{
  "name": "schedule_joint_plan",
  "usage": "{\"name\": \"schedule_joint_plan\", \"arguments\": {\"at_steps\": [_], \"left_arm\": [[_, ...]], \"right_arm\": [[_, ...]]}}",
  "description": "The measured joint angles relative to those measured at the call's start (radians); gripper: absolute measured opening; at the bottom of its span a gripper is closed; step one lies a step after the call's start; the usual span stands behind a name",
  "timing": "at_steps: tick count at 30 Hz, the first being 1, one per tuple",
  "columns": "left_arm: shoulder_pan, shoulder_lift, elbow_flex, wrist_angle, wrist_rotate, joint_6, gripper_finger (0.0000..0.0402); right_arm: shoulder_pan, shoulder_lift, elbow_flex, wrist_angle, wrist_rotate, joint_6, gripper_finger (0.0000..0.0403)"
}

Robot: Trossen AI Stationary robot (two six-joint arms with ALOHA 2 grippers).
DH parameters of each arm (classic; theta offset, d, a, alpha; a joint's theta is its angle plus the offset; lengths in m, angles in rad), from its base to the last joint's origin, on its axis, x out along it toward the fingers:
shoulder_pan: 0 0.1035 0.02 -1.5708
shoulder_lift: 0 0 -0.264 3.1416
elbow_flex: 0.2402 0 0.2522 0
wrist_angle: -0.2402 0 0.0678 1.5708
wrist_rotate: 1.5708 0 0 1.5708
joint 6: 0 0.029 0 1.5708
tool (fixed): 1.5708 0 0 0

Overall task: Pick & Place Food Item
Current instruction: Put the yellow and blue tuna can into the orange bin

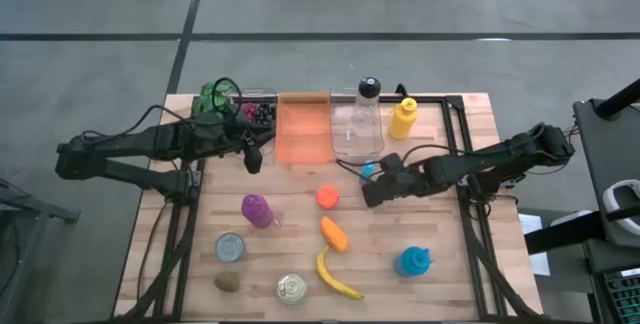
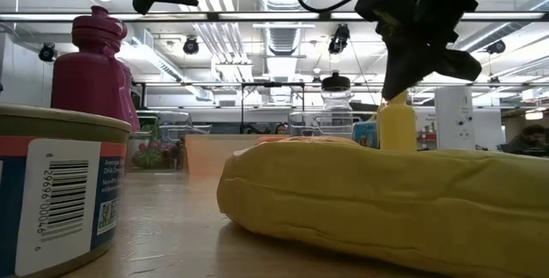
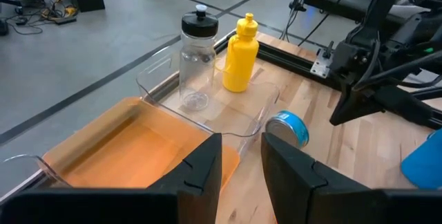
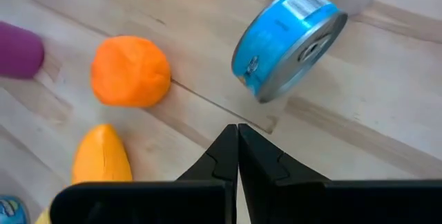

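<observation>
An orange ball-shaped fruit (image 1: 327,197) lies on the wooden table near its middle and also shows in the right wrist view (image 4: 131,70). A blue tin (image 1: 370,172) lies on its side beside it (image 4: 286,43). An orange carrot-like piece (image 1: 334,234) and a yellow banana (image 1: 335,276) lie nearer the front edge. My right gripper (image 1: 372,193) is shut and empty, hovering just right of the orange fruit and in front of the blue tin (image 4: 238,137). My left gripper (image 1: 252,155) is open and empty at the near left corner of the orange bin (image 3: 242,162).
An orange bin (image 1: 303,127) and a clear bin (image 1: 356,131) holding a clear bottle (image 1: 369,90) stand at the far edge, with a yellow bottle (image 1: 403,117) beside them. A purple bottle (image 1: 257,210), two tins (image 1: 231,248) (image 1: 292,289) and a blue bottle (image 1: 413,261) lie toward the front.
</observation>
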Motion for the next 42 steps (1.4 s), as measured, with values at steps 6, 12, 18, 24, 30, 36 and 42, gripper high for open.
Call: {"name": "schedule_joint_plan", "arguments": {"at_steps": [6, 12, 18, 24, 30, 36, 42], "left_arm": [[0.000, 0.000, 0.000, 0.000, 0.000, 0.000, 0.0106], [0.001, 0.000, 0.000, -0.001, 0.065, 0.065, 0.0106], [0.001, 0.000, 0.000, 0.000, 0.206, 0.125, 0.0106], [0.001, 0.000, 0.000, 0.000, 0.244, 0.130, 0.0106], [0.000, 0.000, 0.000, 0.001, 0.243, 0.127, 0.0106], [0.000, 0.000, 0.000, 0.001, 0.243, 0.127, 0.0106], [0.000, 0.000, 0.000, 0.001, 0.243, 0.127, 0.0106]], "right_arm": [[0.000, 0.002, 0.000, 0.001, 0.002, 0.007, 0.0029], [0.000, 0.002, 0.000, 0.001, 0.002, 0.009, 0.0085], [0.000, 0.002, 0.000, 0.002, 0.002, 0.009, 0.0146], [0.000, 0.002, 0.000, 0.002, 0.000, 0.005, 0.0195], [0.000, 0.002, 0.000, 0.002, -0.001, -0.020, 0.0221], [0.000, 0.002, 0.000, 0.002, -0.002, -0.020, 0.0232], [0.000, 0.002, 0.000, 0.023, -0.001, -0.035, 0.0232]]}}
